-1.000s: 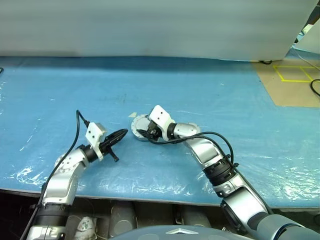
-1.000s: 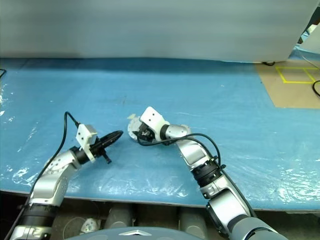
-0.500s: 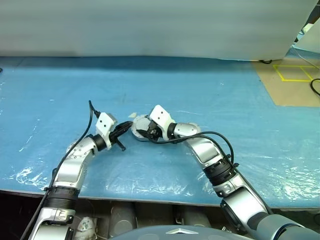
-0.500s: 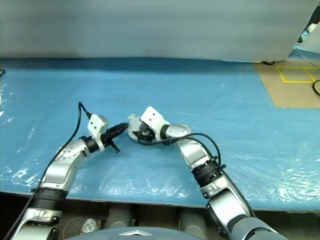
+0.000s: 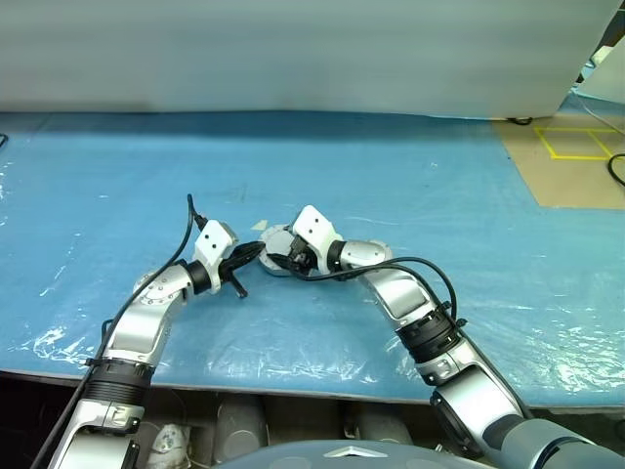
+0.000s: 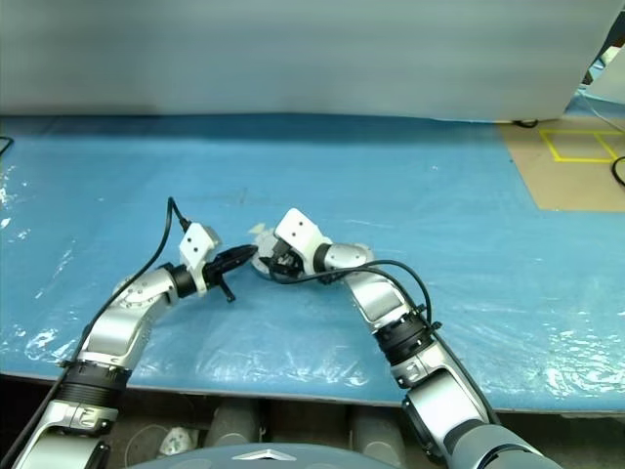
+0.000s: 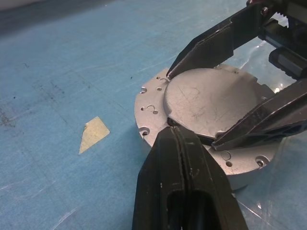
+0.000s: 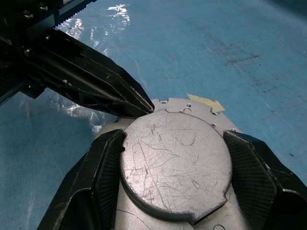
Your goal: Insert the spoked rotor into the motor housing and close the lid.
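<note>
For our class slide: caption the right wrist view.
Right pincer straddles the lid; shut left pincer touches its rim.

A blue plastic sheet covers the table. A small tan tape scrap lies left of centre. Brown cardboard fills the upper right.

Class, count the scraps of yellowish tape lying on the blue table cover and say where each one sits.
1. A single tape scrap lies flat on the blue cover just beside the round metal housing, apart from it. Others could be hidden under the arms.
</note>
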